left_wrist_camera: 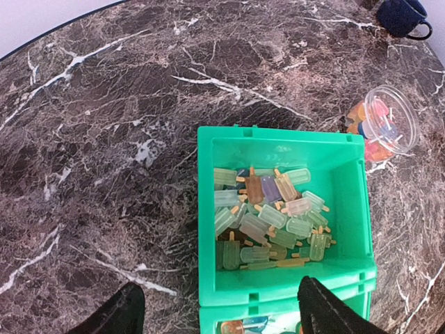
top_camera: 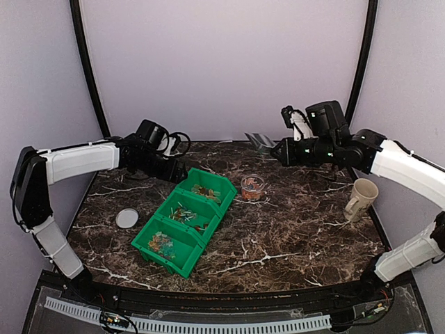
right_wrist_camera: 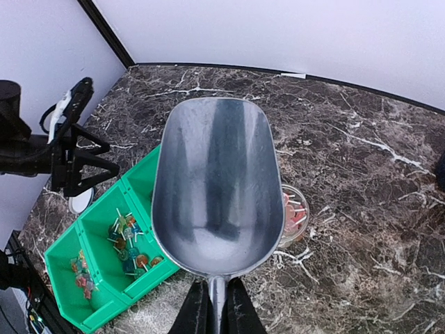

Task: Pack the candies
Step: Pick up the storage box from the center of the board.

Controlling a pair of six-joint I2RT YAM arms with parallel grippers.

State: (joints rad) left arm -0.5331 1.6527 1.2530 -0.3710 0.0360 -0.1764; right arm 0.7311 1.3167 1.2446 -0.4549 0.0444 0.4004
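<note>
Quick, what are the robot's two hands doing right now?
Left gripper: open, holding nothing, over the bin.
Right gripper: shut on the handle of the empty scoop.

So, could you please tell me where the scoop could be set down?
Widest bare marble: the front right, between green bin, jar and mug. A smaller patch surrounds the lid, left of the bin. Crowded: the bin's far end by the jar, under the left gripper.

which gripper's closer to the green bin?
Left. The left gripper hovers over the far end of the green bin; the right gripper, holding the metal scoop, is off to the bin's right, by the clear jar.
</note>
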